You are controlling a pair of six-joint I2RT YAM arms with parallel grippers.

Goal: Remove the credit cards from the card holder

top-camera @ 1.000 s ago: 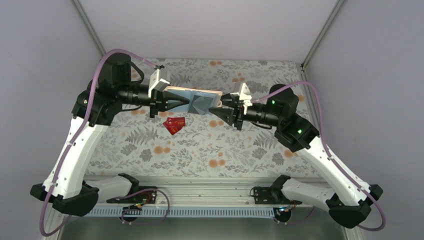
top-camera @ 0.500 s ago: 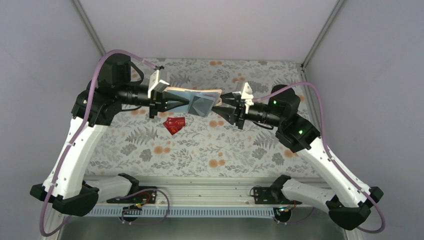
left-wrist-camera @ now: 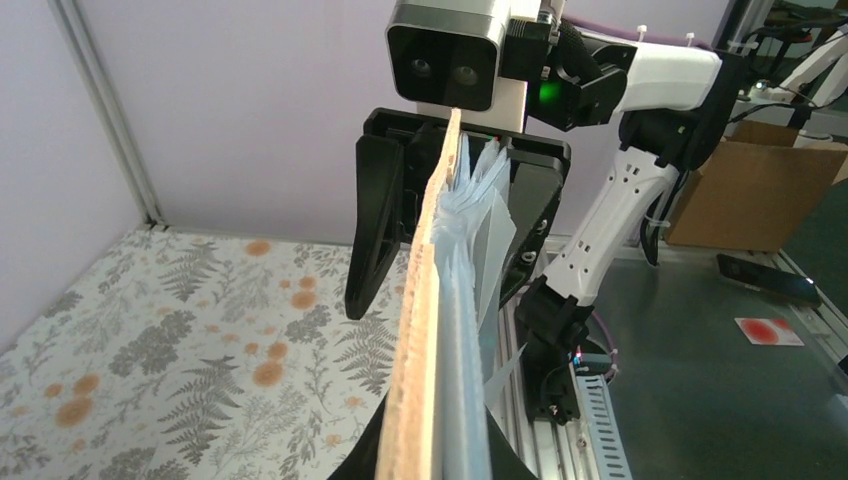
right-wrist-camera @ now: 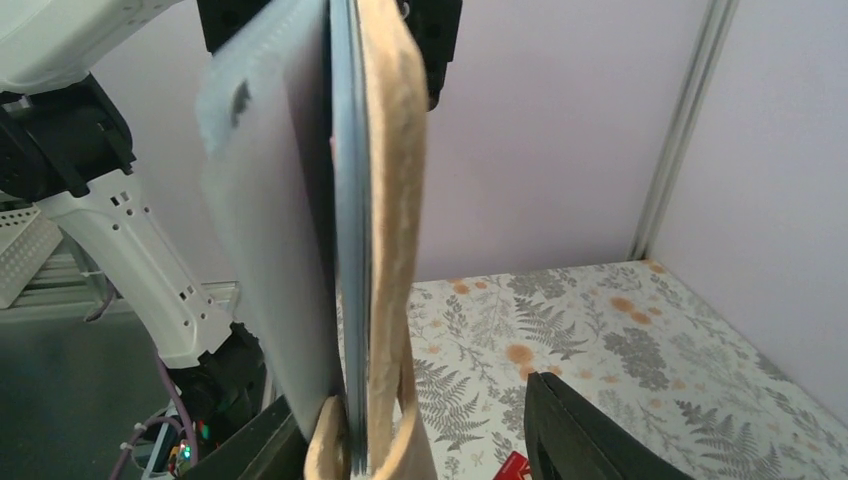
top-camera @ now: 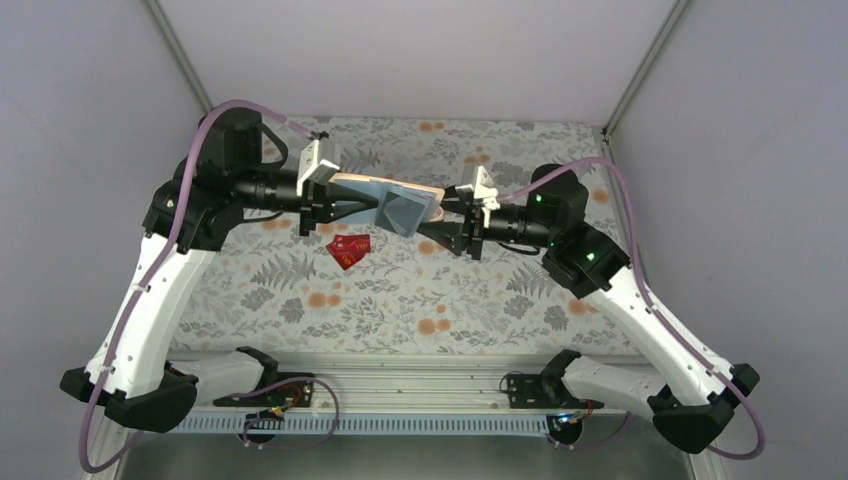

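The walls (top-camera: pixel 400 60) are pale purple, and the table wears a cloth (top-camera: pixel 300 290) with ferns and orange flowers on it. Two arms reach in from the sides and meet over the far middle of the cloth. The left gripper (top-camera: pixel 345 203) is pressed together on the left end of the holder (top-camera: pixel 400 205) and holds it up in the air, off the cloth. The holder is tan on the outside and pale blue-grey on the inside. It stands on its edge, with the tan side to the back. In the top view a blue-grey flap (top-camera: pixel 402 212) hangs open at the front. The right gripper (top-camera: pixel 437 218) is at the other end of the holder, and it is about half open. In the left wrist view its two black fingers (left-wrist-camera: pixel 375 220) stand one on each side of the holder's thin edge. In the right wrist view there is a gap between the tan side (right-wrist-camera: pixel 385 200) and the finger (right-wrist-camera: pixel 580 430) next to it. I cannot tell if the other finger touches the holder. Some red cards (top-camera: pixel 348 249) lie in a small pile on the cloth, just below the left gripper. They lie on top of each other, but I can make out two of them.
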